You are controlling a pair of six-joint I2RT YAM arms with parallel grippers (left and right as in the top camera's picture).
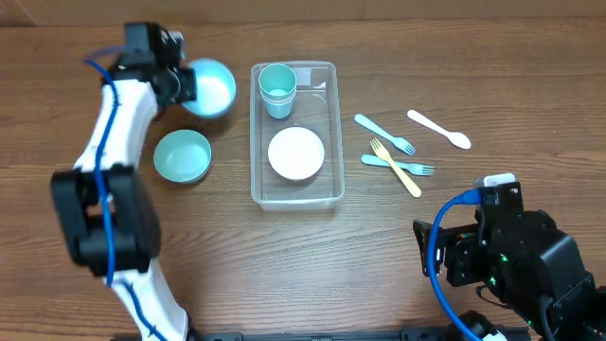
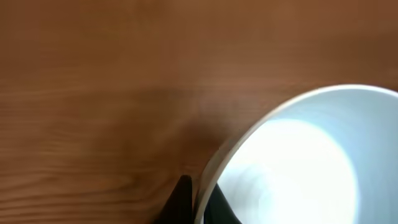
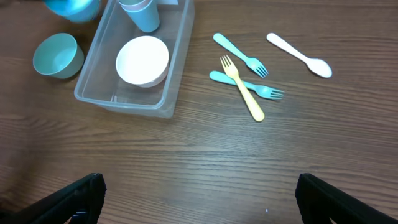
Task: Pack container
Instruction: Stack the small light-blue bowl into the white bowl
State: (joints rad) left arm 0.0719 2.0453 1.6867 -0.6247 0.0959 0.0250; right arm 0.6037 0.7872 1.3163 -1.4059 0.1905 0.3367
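The clear container (image 1: 327, 110) sits mid-table (image 1: 284, 275), holding a white bowl (image 1: 296, 153) and stacked teal cups (image 1: 277, 90) at its far end. The left pincer (image 2: 198, 200) pinches the rim of a light-blue bowl (image 1: 213, 87), one finger inside and one outside, just left of the container. A teal bowl (image 1: 182, 155) stands nearby. The right pincer (image 3: 199, 183) is spread wide, near the two blue forks (image 1: 383, 134), yellow fork (image 1: 398, 169) and white spoon (image 1: 438, 129).
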